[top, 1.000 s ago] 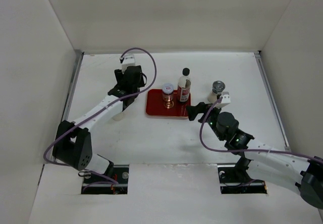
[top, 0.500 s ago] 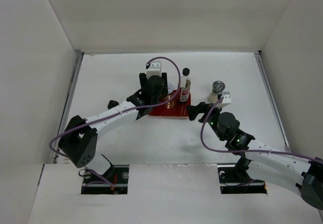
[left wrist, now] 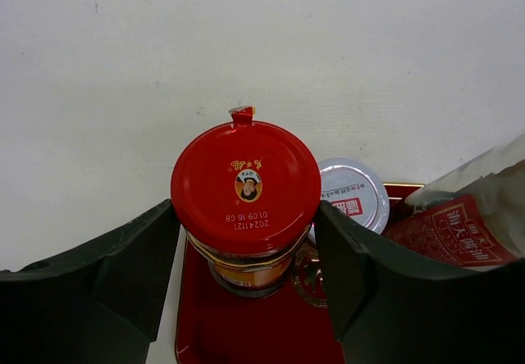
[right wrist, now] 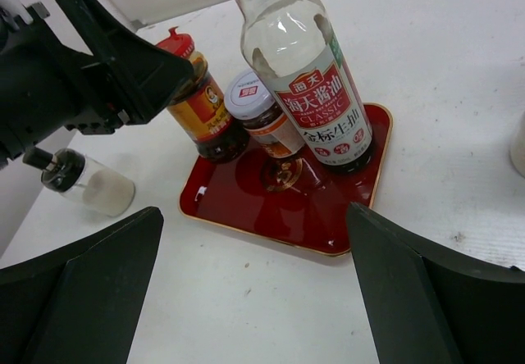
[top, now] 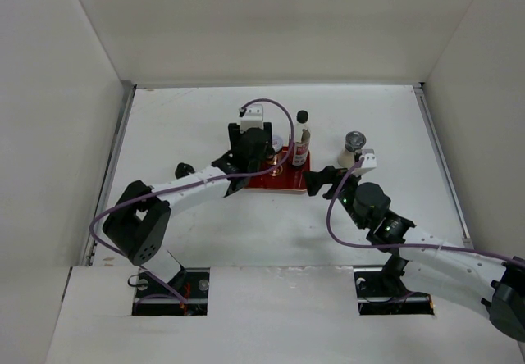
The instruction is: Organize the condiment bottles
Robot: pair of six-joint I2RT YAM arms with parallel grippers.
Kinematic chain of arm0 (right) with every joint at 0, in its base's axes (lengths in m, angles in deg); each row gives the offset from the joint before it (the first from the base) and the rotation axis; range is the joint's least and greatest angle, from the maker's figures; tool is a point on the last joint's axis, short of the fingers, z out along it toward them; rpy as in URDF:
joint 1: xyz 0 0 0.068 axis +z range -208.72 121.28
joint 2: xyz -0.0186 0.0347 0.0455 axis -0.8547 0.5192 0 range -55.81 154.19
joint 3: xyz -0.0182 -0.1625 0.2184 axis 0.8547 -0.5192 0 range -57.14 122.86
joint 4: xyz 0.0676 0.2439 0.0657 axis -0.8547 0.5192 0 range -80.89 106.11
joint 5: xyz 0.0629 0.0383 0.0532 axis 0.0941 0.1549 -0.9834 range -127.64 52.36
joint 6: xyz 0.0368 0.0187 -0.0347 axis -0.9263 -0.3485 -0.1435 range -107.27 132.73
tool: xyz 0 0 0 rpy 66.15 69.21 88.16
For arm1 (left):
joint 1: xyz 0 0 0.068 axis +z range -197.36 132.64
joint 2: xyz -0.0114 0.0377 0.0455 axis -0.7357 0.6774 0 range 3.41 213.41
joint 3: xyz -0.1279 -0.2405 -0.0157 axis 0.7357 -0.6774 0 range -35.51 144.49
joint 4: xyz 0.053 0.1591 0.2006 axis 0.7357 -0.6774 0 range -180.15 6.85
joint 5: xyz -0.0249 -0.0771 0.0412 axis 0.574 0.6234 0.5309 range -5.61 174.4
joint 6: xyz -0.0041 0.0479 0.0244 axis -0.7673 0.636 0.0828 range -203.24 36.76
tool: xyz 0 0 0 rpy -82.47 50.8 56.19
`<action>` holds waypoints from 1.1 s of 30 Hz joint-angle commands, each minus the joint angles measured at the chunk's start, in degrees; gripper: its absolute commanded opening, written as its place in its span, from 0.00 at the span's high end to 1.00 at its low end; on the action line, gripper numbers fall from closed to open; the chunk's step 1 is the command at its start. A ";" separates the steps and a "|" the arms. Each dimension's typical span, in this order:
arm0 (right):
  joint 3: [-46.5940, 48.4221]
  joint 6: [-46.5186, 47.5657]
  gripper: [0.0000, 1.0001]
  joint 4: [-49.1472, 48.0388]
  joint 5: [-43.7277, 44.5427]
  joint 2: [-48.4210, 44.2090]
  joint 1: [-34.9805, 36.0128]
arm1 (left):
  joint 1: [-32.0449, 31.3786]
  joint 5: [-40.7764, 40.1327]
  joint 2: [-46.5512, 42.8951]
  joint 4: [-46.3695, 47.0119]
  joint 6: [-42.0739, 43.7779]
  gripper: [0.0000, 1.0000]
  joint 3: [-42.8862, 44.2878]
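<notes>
My left gripper (left wrist: pixel 246 210) is clamped on the red-lidded glass sauce jar (left wrist: pixel 246 185); the jar is just above the flat red tray (right wrist: pixel 238 196). My right gripper (right wrist: pixel 254 212) is spread apart, empty.

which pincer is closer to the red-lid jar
Left. The left pincer grips the red-lid jar, a finger on each side; the right pincer sits open off the tray's near right corner, apart from it.
</notes>
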 commanded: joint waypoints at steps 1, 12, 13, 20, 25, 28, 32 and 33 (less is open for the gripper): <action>0.72 -0.03 0.00 -3.16 -1.00 -0.41 0.61 | 0.16 -1.80 -2.46 12.93 0.05 0.68 -1.48; 0.72 -0.03 0.00 -3.16 -1.00 -0.68 0.61 | 0.86 -2.76 -0.26 24.98 0.48 0.62 -9.13; 0.72 -0.03 0.00 -3.16 -1.00 -0.59 0.61 | 0.69 -2.85 -0.26 25.42 0.48 0.58 -9.75; 0.72 -0.03 0.00 -3.42 -1.00 -0.41 0.61 | -0.81 -5.49 -1.40 26.75 2.42 0.17 -12.47; 0.72 -0.03 0.00 -3.42 -1.00 -0.50 0.61 | -0.98 -5.57 -5.52 24.91 2.94 0.06 -12.92; 0.55 -0.03 0.00 -3.42 -0.92 -0.94 0.61 | -1.51 -6.97 -10.26 20.43 3.56 0.07 -13.26; 0.20 -0.03 0.21 -3.42 -0.65 -1.64 0.61 | -1.69 -8.30 -21.06 11.13 1.81 0.28 -16.51; 0.19 -0.03 0.38 -3.42 -0.65 -1.73 0.61 | -1.51 -8.47 -24.14 7.36 0.59 0.35 -17.39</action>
